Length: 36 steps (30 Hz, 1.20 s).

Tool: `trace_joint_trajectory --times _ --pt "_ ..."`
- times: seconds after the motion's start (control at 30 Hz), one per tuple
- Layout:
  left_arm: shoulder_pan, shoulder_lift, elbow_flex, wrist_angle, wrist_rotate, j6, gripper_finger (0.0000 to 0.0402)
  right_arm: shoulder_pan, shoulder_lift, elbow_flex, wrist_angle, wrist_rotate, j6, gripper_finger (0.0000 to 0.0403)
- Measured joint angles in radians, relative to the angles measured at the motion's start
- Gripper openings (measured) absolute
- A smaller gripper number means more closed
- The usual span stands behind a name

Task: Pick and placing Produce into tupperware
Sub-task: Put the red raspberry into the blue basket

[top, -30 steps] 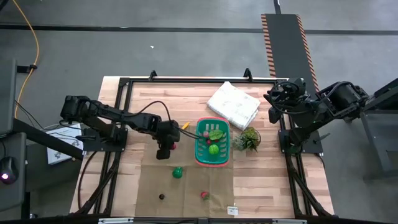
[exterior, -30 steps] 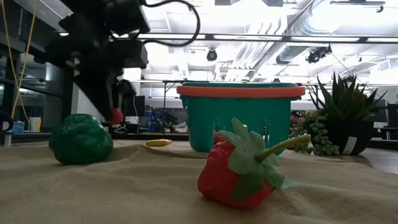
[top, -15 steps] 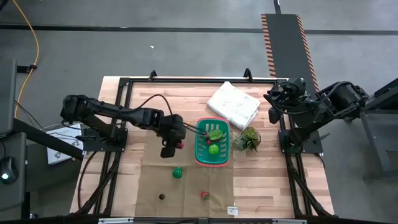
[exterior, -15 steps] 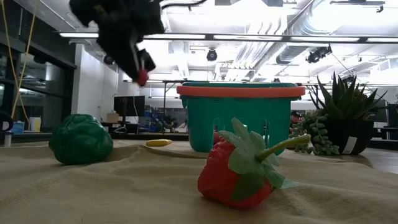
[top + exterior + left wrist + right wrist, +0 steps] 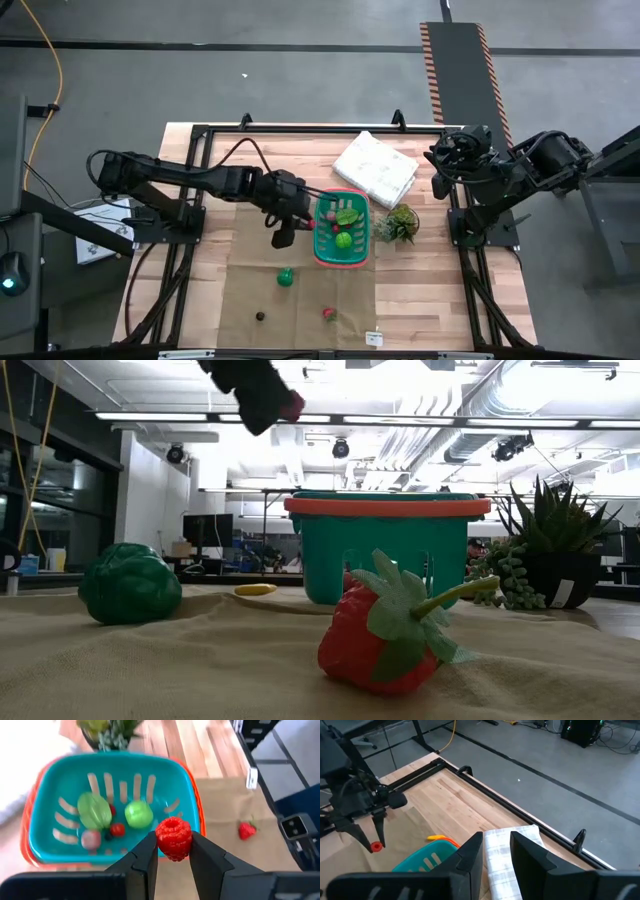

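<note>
Left gripper [image 5: 172,851] clamped on red raspberry [image 5: 173,838], had risen from mat and swung over near rim of teal basket [image 5: 325,250] (greens already inside). Right gripper [image 5: 496,851] parked at table's far right edge, fingers slightly apart, empty. Strawberry [image 5: 385,628] unmoved on cloth

Left pincer [image 5: 172,851] raised (clamped); right parked

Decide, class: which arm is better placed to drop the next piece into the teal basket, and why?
The left. Its gripper already holds a raspberry just beside the basket, while the right gripper sits parked at the table's far edge, holding nothing.
</note>
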Motion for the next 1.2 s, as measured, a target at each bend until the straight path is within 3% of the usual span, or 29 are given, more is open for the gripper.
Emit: trace_joint_trajectory --times 0.17,0.57,0.73,1.0,1.2 --pt "0.002 0.013 0.001 0.078 -0.024 0.053 0.0087 0.0 0.0 0.0 0.0 0.0 -0.011 0.0089" --pt "0.068 0.133 0.013 0.158 0.025 0.012 0.0088 0.0 0.0 0.0 0.0 0.0 -0.044 0.0089" --pt "0.066 0.206 0.103 0.149 0.041 0.014 0.0088 0.0 0.0 0.0 0.0 0.0 -0.062 0.0089" --pt "0.067 0.348 0.304 -0.042 0.039 0.074 0.0088 0.0 -0.002 0.0 0.0 0.0 -0.087 0.0089" --pt "0.066 0.419 0.35 -0.084 0.029 0.059 0.0088 0.0 -0.03 0.0 0.0 0.0 -0.131 0.0089"
